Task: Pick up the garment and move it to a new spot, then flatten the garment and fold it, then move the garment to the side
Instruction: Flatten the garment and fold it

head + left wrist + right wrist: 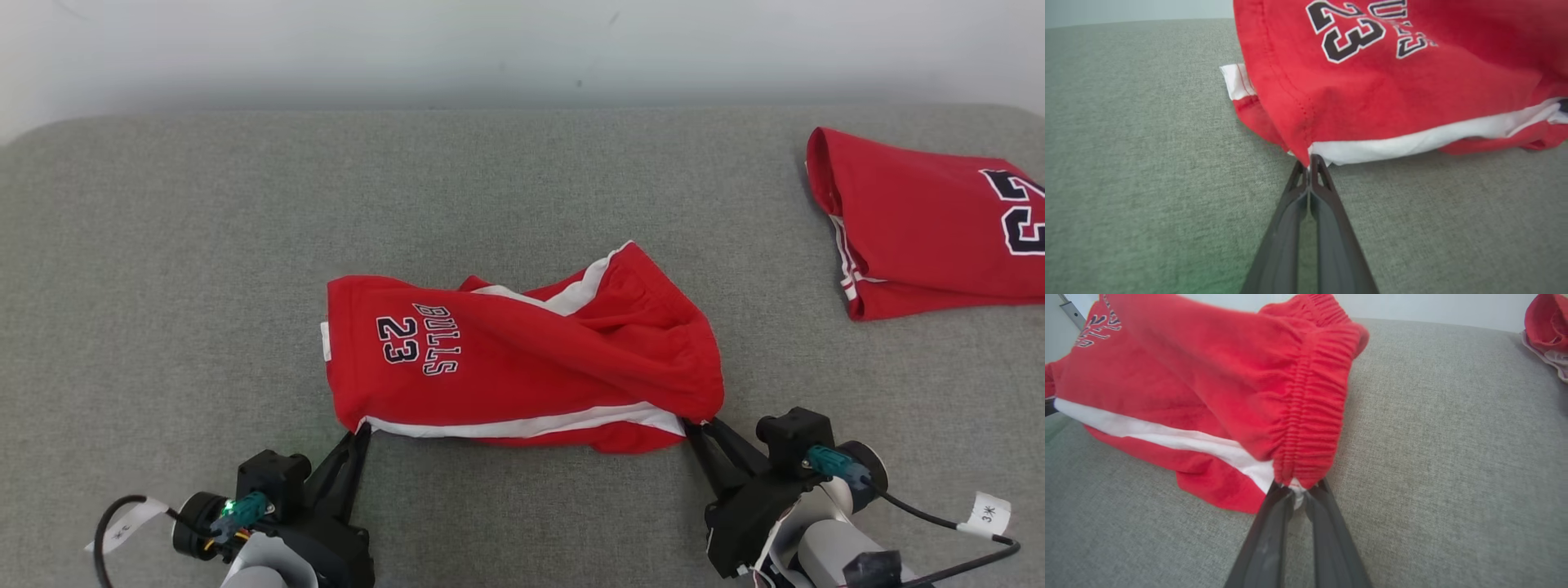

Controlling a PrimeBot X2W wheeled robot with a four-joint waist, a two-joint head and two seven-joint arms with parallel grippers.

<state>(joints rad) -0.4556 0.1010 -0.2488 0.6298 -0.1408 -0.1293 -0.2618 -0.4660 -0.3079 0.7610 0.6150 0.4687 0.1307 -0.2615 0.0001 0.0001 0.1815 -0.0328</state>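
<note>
The garment (522,359) is a pair of red shorts with white side stripes and "BULLS 23" printed in dark letters, lying rumpled at the middle of the grey surface. My left gripper (362,431) is shut on the garment's near left corner, at the hem by the white stripe (1309,159). My right gripper (694,426) is shut on the near right corner, pinching the gathered elastic waistband (1295,489). The garment (1392,90) rises slightly off the surface near both grips, and in the right wrist view the waistband (1310,416) stands up in folds.
A second red piece of clothing (931,224) with dark numerals lies folded at the far right of the grey padded surface (204,245), its edge visible in the right wrist view (1545,326). A pale wall runs along the back.
</note>
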